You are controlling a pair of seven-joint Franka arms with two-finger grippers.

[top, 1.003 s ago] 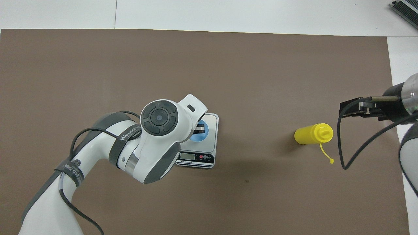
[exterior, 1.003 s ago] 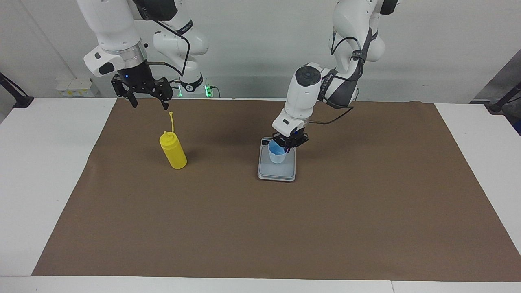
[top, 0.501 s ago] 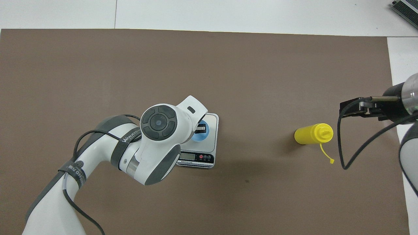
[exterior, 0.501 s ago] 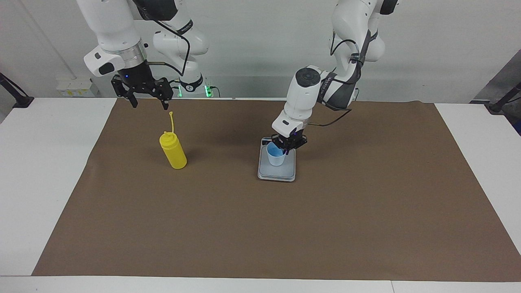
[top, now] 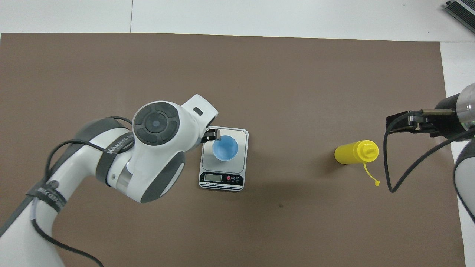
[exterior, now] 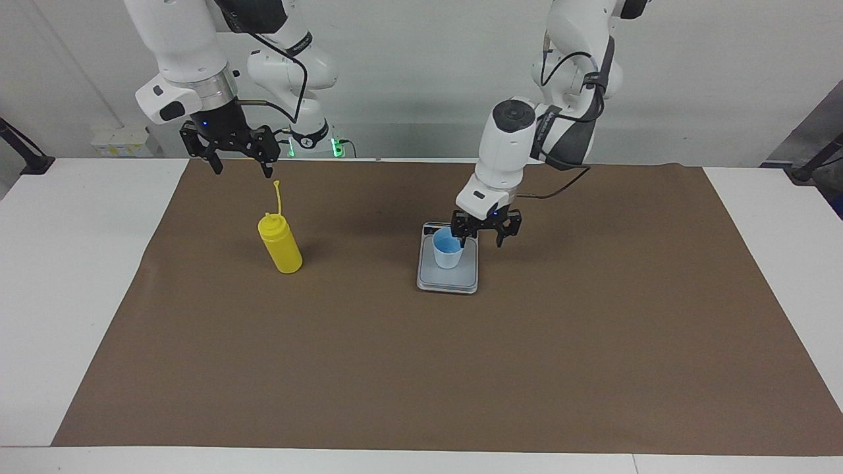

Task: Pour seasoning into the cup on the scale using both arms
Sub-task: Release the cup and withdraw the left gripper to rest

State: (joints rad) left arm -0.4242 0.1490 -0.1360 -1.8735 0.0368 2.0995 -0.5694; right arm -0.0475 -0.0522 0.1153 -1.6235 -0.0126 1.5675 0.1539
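The light blue cup (exterior: 448,250) (top: 225,147) stands upright on the silver-grey scale (exterior: 446,280) (top: 240,165) in the middle of the brown mat. My left gripper (exterior: 483,238) hangs open just above the scale, at the cup's side toward the left arm's end of the table, holding nothing. One of its fingers (top: 213,134) is close to the cup's rim. The yellow seasoning bottle (exterior: 280,245) (top: 354,152) stands upright toward the right arm's end. My right gripper (exterior: 241,168) (top: 399,121) waits open in the air well above the bottle.
A brown mat (exterior: 421,368) covers most of the white table (exterior: 66,276). The scale's dark display strip (top: 221,178) faces the robots. A black cable (top: 387,163) loops down from the right wrist.
My left gripper has opened, let go of the cup and drawn off it toward the left arm's end, rising a little. The cup stays on the scale. The right arm has not moved.
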